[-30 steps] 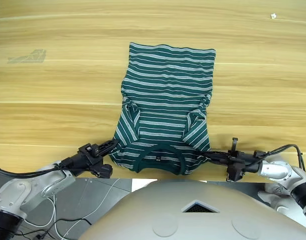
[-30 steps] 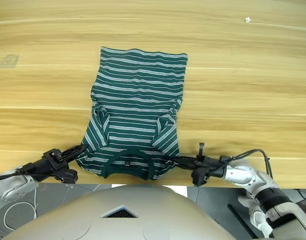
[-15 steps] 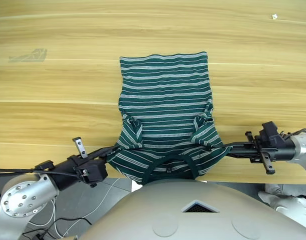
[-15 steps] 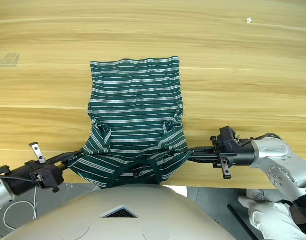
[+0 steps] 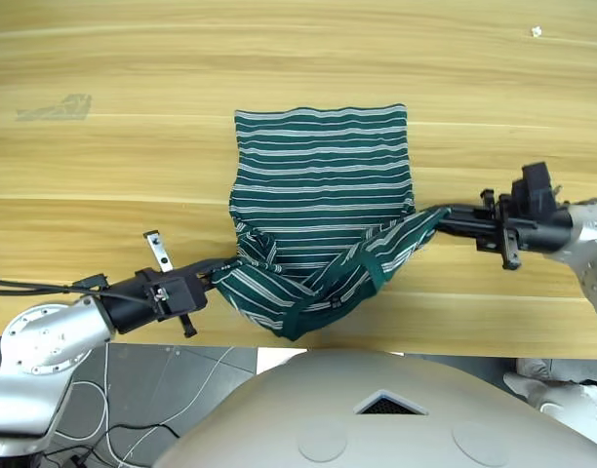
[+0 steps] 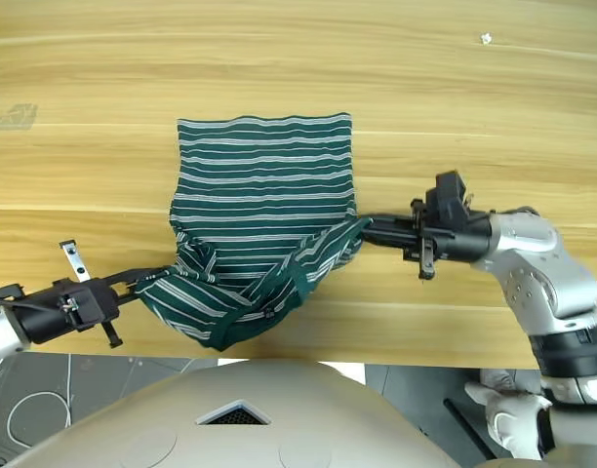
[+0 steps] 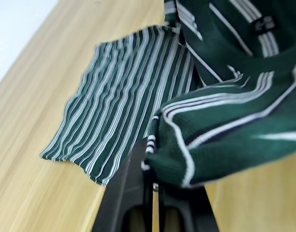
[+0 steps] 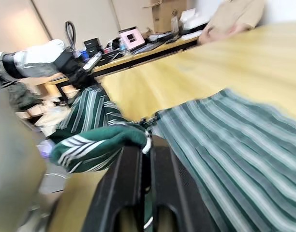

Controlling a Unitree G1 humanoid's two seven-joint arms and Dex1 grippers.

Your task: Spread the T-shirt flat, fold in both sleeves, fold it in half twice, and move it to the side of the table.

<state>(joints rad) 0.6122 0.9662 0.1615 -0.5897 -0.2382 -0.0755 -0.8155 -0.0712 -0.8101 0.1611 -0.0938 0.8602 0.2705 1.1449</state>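
The T-shirt (image 5: 323, 185) is laid in the middle of the table (image 5: 133, 58), sleeves tucked in. Its near corners are pinched tight by the left gripper (image 5: 220, 269) and right gripper (image 5: 443, 211). Both half folds are probably not done yet.

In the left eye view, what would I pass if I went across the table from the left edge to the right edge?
grey mark → left tool → T-shirt → right tool → small white scrap
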